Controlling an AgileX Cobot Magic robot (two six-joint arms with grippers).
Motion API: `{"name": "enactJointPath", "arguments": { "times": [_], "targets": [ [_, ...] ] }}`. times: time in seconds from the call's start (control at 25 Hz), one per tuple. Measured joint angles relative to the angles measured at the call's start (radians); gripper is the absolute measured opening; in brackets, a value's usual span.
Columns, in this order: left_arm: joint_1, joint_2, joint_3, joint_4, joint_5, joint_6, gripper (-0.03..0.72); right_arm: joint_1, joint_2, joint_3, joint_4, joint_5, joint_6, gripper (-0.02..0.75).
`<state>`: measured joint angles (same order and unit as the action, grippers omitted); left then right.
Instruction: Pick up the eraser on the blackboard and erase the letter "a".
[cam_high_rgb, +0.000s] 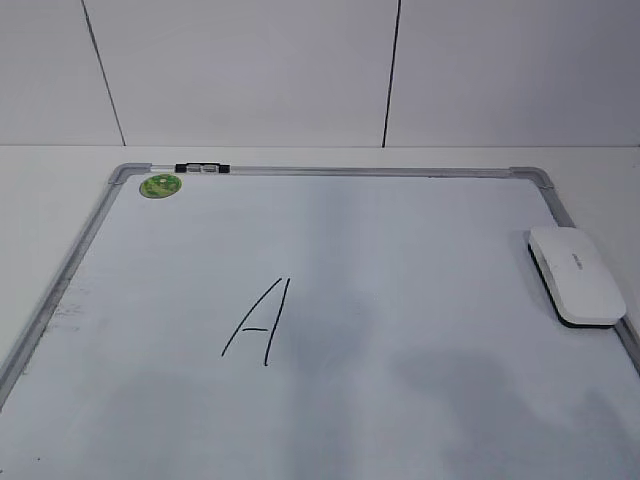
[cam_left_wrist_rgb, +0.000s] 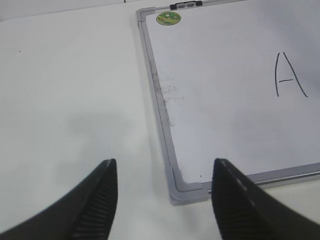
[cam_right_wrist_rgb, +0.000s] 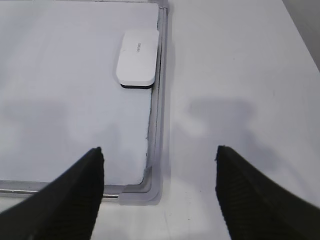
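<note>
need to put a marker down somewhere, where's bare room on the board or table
Widest bare stretch on the blackboard: between the capital A and the eraser. Also free between the green sticker and the A. Table left of the frame is bare. The right edge, where the eraser lies, is taken.

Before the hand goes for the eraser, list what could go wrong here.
1. Only a capital A shows on the blackboard; no small "a" is visible in any view, so the wrong letter might get wiped.
2. The eraser lies against the board's right frame, so a finger of the open right hand may catch the rail.
3. It is flat and low, so the grip could slip off.
</note>
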<state>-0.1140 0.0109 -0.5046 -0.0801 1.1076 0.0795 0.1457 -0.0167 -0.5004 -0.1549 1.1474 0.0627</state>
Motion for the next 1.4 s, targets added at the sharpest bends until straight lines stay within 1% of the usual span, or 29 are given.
{"name": "enactJointPath", "arguments": {
  "times": [0.24,0.4,0.52,0.56,0.72,1.0,1.16,1.4],
  "targets": [
    [0.0,0.0,0.0,0.0,0.0,0.0,0.437,0.0,0.0,0.0,0.0,0.0,0.0,0.559],
    [0.008,0.0,0.0,0.0,0.0,0.0,0.433,-0.03,0.0,0.0,0.0,0.0,0.0,0.559],
    [0.023,0.0,0.0,0.0,0.0,0.0,0.433,-0.061,0.0,0.0,0.0,0.0,0.0,0.559],
    [0.042,0.0,0.0,0.0,0.0,0.0,0.433,-0.07,0.0,0.0,0.0,0.0,0.0,0.559],
    [0.076,0.0,0.0,0.0,0.0,0.0,0.433,-0.1,0.0,0.0,0.0,0.0,0.0,0.559],
    [0.121,0.0,0.0,0.0,0.0,0.0,0.433,-0.173,0.0,0.0,0.0,0.0,0.0,0.559],
    [0.136,0.0,0.0,0.0,0.0,0.0,0.433,-0.191,0.0,0.0,0.0,0.0,0.0,0.559],
    [0.137,0.0,0.0,0.0,0.0,0.0,0.433,-0.193,0.0,0.0,0.0,0.0,0.0,0.559]
  ]
}}
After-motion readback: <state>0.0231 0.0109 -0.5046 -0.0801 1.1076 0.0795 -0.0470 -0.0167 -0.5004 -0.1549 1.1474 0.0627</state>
